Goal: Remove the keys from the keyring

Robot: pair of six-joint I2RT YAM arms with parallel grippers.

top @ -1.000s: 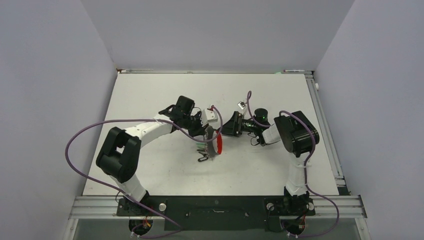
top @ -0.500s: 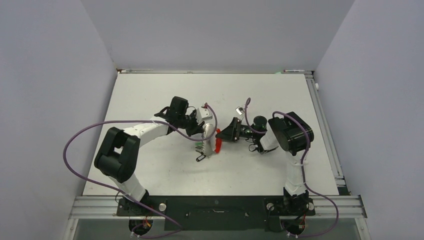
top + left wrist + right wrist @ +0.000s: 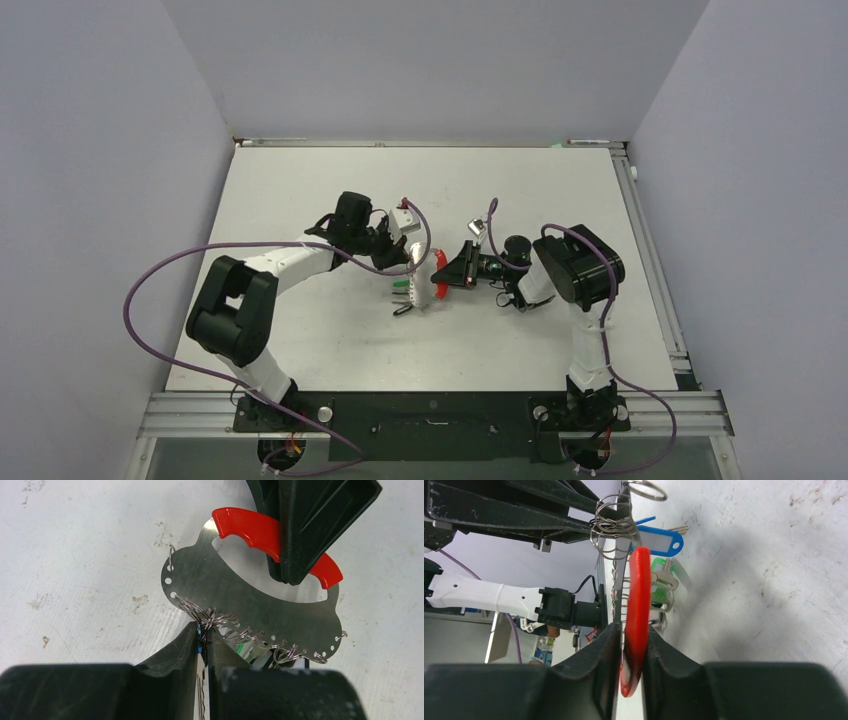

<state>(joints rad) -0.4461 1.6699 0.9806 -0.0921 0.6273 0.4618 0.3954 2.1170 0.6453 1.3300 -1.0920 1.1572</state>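
You have a white table, its surface scuffed with dirt marks. Pale lilac walls stand left, far and right. One aluminium rail runs along the near edge, another rail along the right.

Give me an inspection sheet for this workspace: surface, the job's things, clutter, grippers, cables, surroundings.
Surface: white table, scuffed and stained.
Job's things: keyring, a silvery plate with a red grip, held roughly flat; keys with blue and green tags hang from small wire rings along its holed edge.
Clutter: nothing seen.
Grippers: left gripper shut on the keys, pinching something blue among the wire rings; right gripper shut on the red grip.
Cables: purple cables loop off both arms.
Surroundings: plain lavender walls; metal rail along the near edge.
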